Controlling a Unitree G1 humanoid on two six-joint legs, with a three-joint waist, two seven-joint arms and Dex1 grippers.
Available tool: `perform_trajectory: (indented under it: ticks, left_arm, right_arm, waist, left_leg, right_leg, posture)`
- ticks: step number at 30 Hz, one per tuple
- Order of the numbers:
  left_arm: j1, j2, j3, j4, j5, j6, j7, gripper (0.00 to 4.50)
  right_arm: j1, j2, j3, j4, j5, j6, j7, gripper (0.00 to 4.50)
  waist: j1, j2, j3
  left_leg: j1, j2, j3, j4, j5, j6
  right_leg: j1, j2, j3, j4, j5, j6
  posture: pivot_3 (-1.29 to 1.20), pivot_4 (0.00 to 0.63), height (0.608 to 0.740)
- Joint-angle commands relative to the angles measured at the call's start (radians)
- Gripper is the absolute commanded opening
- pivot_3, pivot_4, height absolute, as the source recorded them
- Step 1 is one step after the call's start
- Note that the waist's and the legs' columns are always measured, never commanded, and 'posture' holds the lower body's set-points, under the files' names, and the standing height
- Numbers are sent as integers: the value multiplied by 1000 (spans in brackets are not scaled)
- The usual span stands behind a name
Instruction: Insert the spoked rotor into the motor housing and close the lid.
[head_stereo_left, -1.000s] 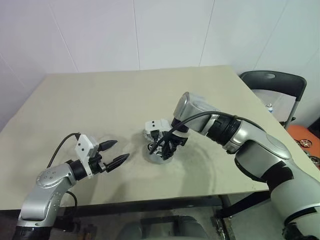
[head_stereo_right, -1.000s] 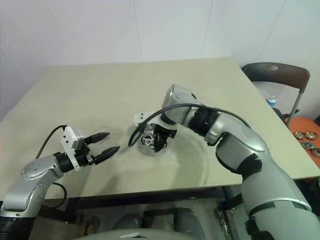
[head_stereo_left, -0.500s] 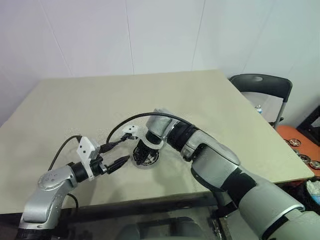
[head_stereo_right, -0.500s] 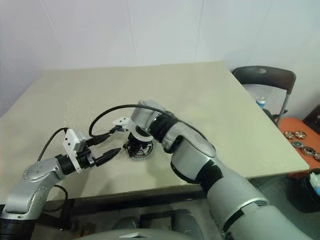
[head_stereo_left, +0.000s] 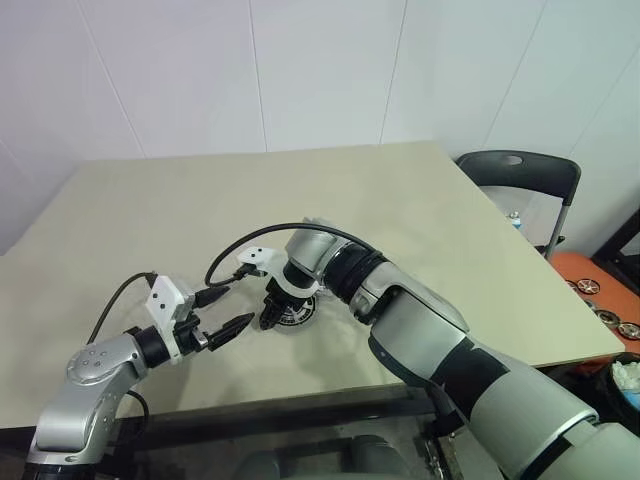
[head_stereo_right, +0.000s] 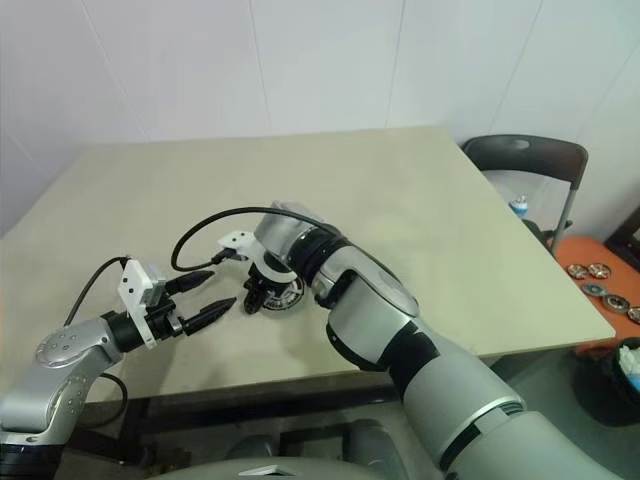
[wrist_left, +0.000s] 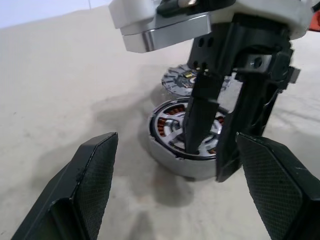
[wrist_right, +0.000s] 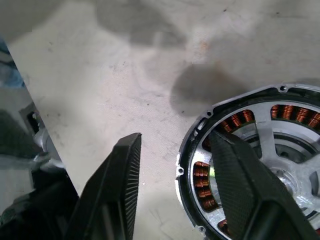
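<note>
near the table's (head_stereo_left: 420, 200) front edge sits the housing (wrist_left: 187, 145), the rotor (wrist_right: 280, 150) already inside its copper ring. right gripper (wrist_left: 220, 145) points down over it, fingers parted astride the rim, gripping nothing. lid (wrist_left: 182, 80) lies just behind. left gripper (head_stereo_left: 225, 312) hovers beside, fingers spread, empty.

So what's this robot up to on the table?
It is putting a small electric motor together. The right claw points down at the motor housing, its fingers apart, one over the copper windings and one outside the rim. The spoked rotor seems to sit inside the housing already. The lid lies on the table just behind it, not yet on. The left claw hovers open beside the housing, holding nothing.
</note>
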Motion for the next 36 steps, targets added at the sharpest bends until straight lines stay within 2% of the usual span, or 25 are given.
perform_trajectory:
  ticks: [1,4,7,10,16,18,21,25,30,36]
  left_arm:
    - [-22,13,21,-17,-18,-9,-7,4016]
    - [-29,15,22,-11,-19,-9,-12,4016]
    - [-30,16,23,-8,-20,-10,-15,4016]
    - [-28,17,23,-7,-19,-11,-17,4016]
    - [-46,20,16,3,-16,-7,-17,4016]
    - [-47,22,16,3,-17,-6,-19,4016]
    - [-47,24,16,4,-17,-5,-20,4016]
    - [-50,22,9,-4,-20,2,-18,4016]
    - [-51,28,15,-2,-23,5,-22,4016]
    - [-44,27,15,-8,-23,2,-20,4016]
  right_arm:
    - [-56,-64,33,-143,21,-5,131,2132]
    - [-61,-142,59,-262,41,-16,220,2132]
    - [-65,-219,54,-384,79,-19,293,2132]
    - [-48,-295,76,-514,112,-19,348,2132]
    - [-3,-356,107,-621,127,-39,333,2132]
    - [27,-401,126,-662,76,-174,301,2132]
    - [107,-489,150,-717,-9,-481,263,2132]
    - [168,-517,174,-656,-113,-783,212,2132]
    - [195,-526,170,-622,-157,-915,267,2132]
    - [215,-508,167,-559,-224,-1063,260,2132]
  waist:
    - [-1,-2,-1]
    - [0,-4,-3]
    - [-2,-4,-3]
    - [0,-3,-2]
    - [2,-3,-2]
    - [4,-3,-2]
    - [13,-4,-3]
    - [17,-3,-2]
    - [25,-3,-2]
    - [28,-3,-2]
  left_leg:
    - [-5,-1,1,0,0,0]
    - [-19,-1,0,1,0,-1]
    - [-22,-1,1,-1,-2,-4]
    - [-24,0,1,-2,-3,-4]
    - [-19,0,1,-1,-3,-4]
    - [-16,0,1,-1,-3,-4]
    - [-16,0,1,0,-3,-4]
    - [-15,0,2,0,-3,-4]
    - [-14,1,3,-1,-3,-4]
    - [-14,1,3,0,-3,-4]
  right_leg:
    - [-6,-1,1,1,1,1]
    - [-20,-4,1,1,2,1]
    - [-24,-4,1,1,2,1]
    - [-26,-4,1,0,2,1]
    - [-21,-3,0,1,2,1]
    - [-18,-3,-1,0,2,1]
    - [-16,-3,-1,0,2,1]
    - [-16,-3,0,0,2,1]
    - [-17,-2,0,1,2,1]
    - [-15,-2,0,0,2,1]
  posture:
    - [0,0,740]
    - [0,0,740]
    - [0,0,740]
    - [0,0,740]
    - [0,0,740]
    - [0,0,740]
    - [0,0,740]
    - [0,0,740]
    - [0,0,740]
    - [0,0,740]
